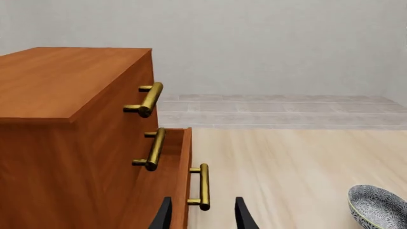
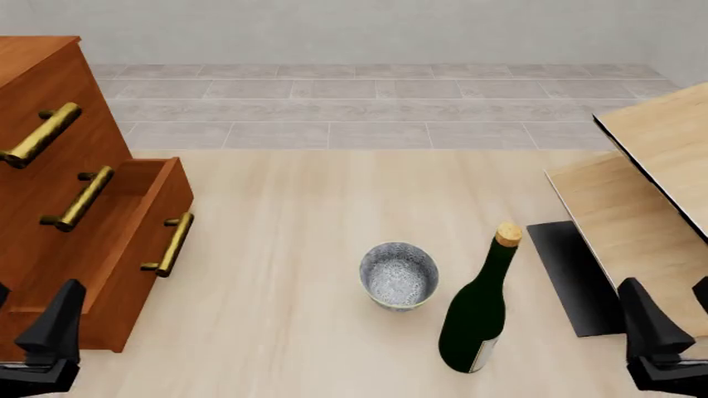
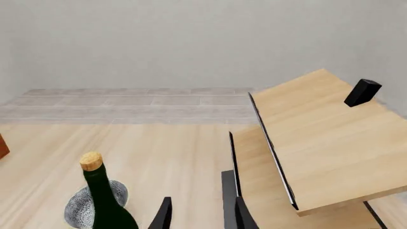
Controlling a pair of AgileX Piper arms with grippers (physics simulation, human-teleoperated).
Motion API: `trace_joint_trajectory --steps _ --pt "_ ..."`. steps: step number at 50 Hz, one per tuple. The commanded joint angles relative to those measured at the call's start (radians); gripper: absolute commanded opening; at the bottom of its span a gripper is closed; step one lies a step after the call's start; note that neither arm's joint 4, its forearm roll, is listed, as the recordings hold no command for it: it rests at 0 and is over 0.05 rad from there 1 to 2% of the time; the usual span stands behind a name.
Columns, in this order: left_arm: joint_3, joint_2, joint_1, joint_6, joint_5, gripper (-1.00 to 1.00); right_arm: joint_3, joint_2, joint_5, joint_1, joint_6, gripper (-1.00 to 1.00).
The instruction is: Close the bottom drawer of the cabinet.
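- 1 cabinet (image 2: 45,191), reddish-brown wood, is set at the left of the bench (image 2: 288,249) in the front view.
- 3 drawers are counted, each with 1 brass bar handle on 2 posts; the 2 upper drawers sit further in than the lowest.
- 1 bottom drawer (image 2: 133,249) is seen pulled out past the fronts above it; its handle (image 2: 169,245) faces the bowl.
- 1 bowl (image 2: 399,275), grey-speckled, stands near the middle of the bench.
- 1 dark green bottle (image 2: 478,308), corked, stands upright just beside the bowl; a pale label is seen low on it, too small to be read.
- 1 pale light-wood piece (image 2: 652,191) with black edging is placed at the right.
- 1 small black block (image 3: 362,92) rests on that piece's top.
- 1 left gripper (image 1: 203,217): fingers (image 1: 164,215) are held apart, empty, with the bottom drawer's handle seen between them.
- 1 right gripper (image 3: 202,217): fingers (image 3: 164,214) are held apart, nothing gripped.
- The bench surface is pale wood grain; grey tiled floor and a plain light wall are seen beyond.
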State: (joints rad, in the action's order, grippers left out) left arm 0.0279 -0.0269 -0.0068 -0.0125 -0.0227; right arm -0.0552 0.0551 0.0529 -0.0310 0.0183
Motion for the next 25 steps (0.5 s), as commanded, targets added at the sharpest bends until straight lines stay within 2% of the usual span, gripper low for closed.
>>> trace_joint_trajectory --steps 1,25 --pt "-0.018 0.024 -0.004 0.034 0.037 1.00 0.053 -0.053 -0.060 0.029 -0.037 1.00" --pt "0.016 0.024 -0.070 0.022 0.027 1.00 0.048 -0.054 -0.062 0.025 -0.043 1.00"
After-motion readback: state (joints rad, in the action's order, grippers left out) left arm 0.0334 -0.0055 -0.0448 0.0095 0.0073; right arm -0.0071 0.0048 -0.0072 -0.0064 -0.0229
